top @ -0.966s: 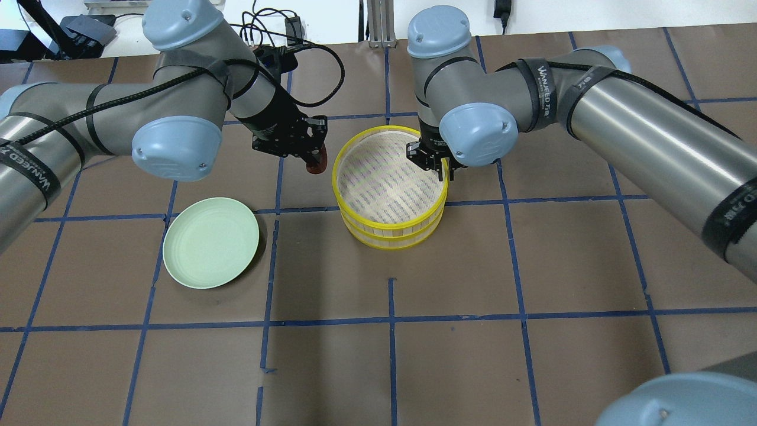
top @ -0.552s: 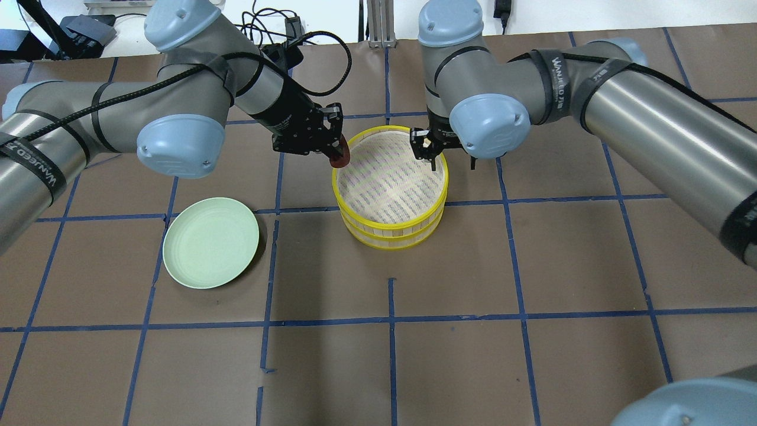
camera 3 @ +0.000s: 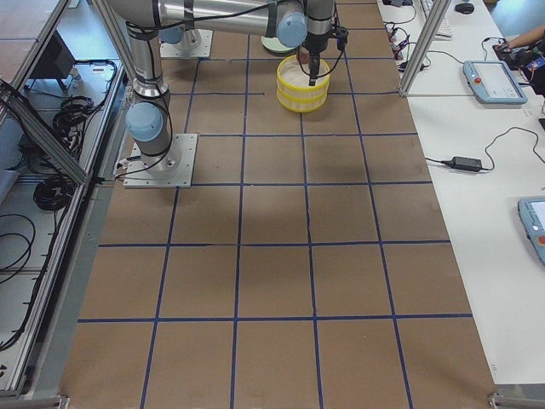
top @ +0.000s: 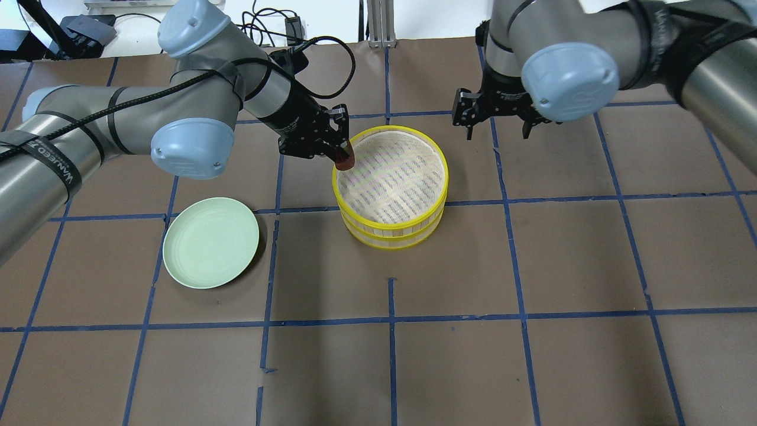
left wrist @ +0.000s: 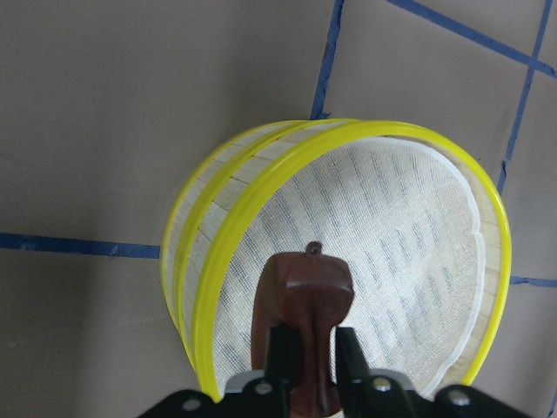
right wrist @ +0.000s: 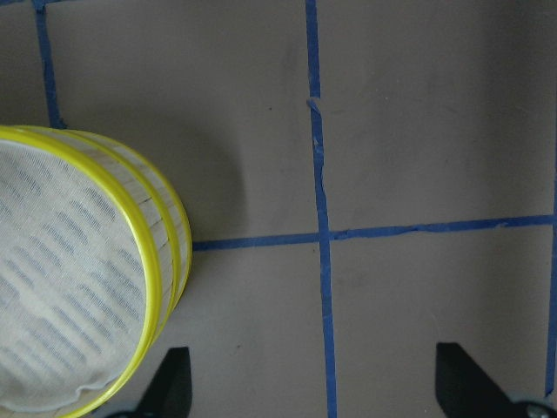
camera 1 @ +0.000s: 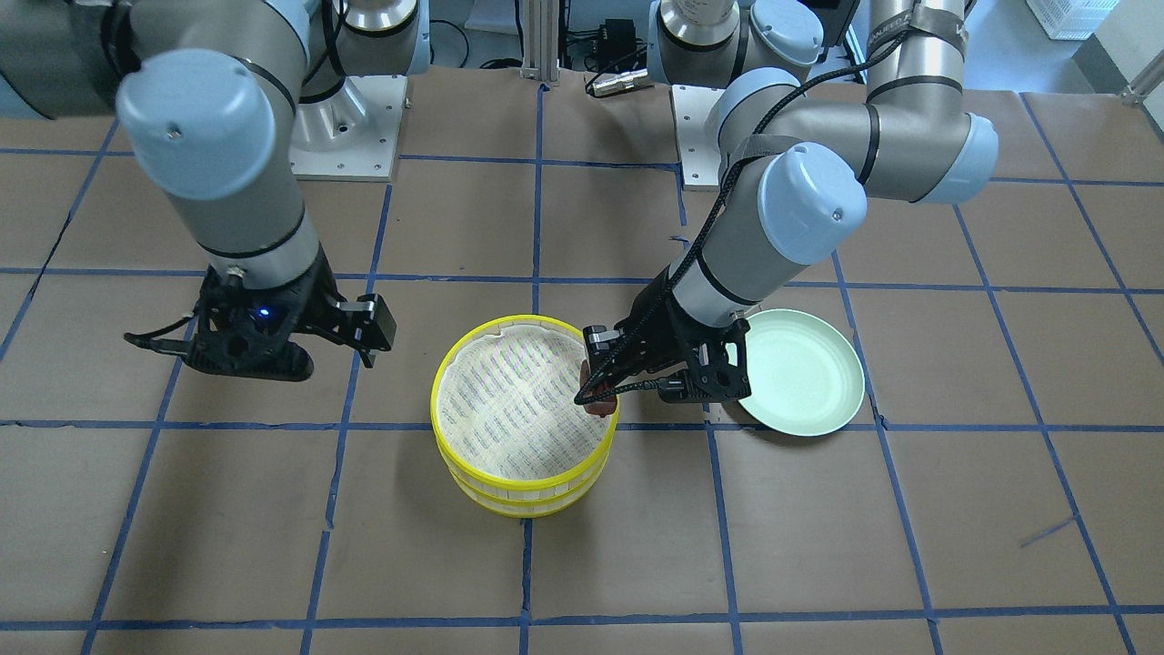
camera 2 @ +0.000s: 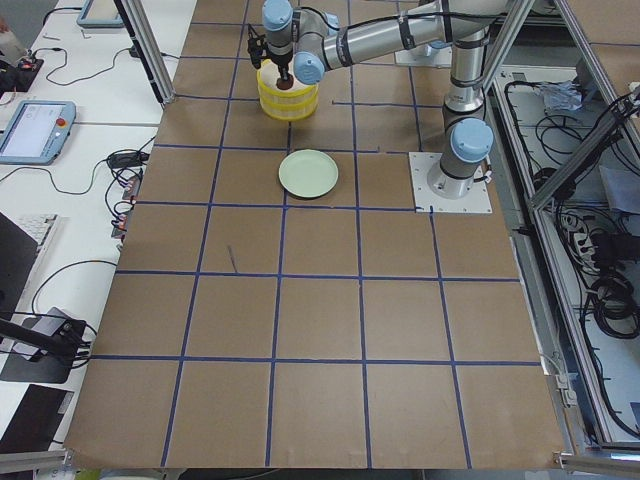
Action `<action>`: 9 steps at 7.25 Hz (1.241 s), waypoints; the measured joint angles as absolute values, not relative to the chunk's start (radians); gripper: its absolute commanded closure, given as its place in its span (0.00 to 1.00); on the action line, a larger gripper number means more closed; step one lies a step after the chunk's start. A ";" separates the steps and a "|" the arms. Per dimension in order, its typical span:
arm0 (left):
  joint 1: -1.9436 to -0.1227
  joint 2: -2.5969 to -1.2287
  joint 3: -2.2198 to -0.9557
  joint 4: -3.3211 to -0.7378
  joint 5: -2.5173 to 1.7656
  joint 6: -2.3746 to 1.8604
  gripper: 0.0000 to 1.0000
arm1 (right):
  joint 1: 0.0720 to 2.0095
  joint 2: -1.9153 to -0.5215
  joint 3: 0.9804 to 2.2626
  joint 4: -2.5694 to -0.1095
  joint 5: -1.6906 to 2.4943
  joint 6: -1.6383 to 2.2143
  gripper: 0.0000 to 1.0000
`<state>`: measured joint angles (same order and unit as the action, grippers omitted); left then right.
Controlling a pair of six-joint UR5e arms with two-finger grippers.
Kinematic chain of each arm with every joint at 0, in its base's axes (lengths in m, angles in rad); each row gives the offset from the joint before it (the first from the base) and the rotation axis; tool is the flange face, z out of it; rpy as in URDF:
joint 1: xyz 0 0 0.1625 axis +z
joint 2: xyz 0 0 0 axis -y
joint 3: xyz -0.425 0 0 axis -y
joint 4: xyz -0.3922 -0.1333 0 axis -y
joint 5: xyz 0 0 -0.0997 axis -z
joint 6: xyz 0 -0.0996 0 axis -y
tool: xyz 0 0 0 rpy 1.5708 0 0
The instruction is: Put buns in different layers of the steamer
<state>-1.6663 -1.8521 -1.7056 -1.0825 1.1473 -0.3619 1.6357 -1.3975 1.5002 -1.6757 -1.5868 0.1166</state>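
Note:
Two yellow-rimmed steamer layers (top: 390, 225) stand stacked mid-table, and the cream bottom of the top one is bare. My left gripper (top: 338, 155) is starting to open around the reddish-brown bun (top: 344, 161) and holds it over the stack's left rim. The left wrist view shows the bun (left wrist: 305, 292) between the fingers, above the rim (left wrist: 218, 252). My right gripper (top: 495, 129) is open and empty, above the table to the right of and behind the stack (right wrist: 165, 252). The white bun is out of view.
An empty pale green plate (top: 211, 242) lies on the table to the left of the stack. It also shows in the front-facing view (camera 1: 805, 368), beside the left arm. Brown table paper with blue tape lines surrounds the stack.
My left gripper has carried the brown bun to the right, from beside the stack to over its left rim. My right gripper has pulled away from the stack's right rim, back and to the right.

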 measured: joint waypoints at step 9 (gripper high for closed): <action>-1.573 -1.676 -1.590 -1.469 1.477 -0.070 0.00 | 1.606 -1.502 1.423 -1.460 -1.578 0.050 0.00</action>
<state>-1.5728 -1.6756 -1.5897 -1.4685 1.4770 -0.0700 1.6059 -1.5022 1.4234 -1.4597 -1.5783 0.0499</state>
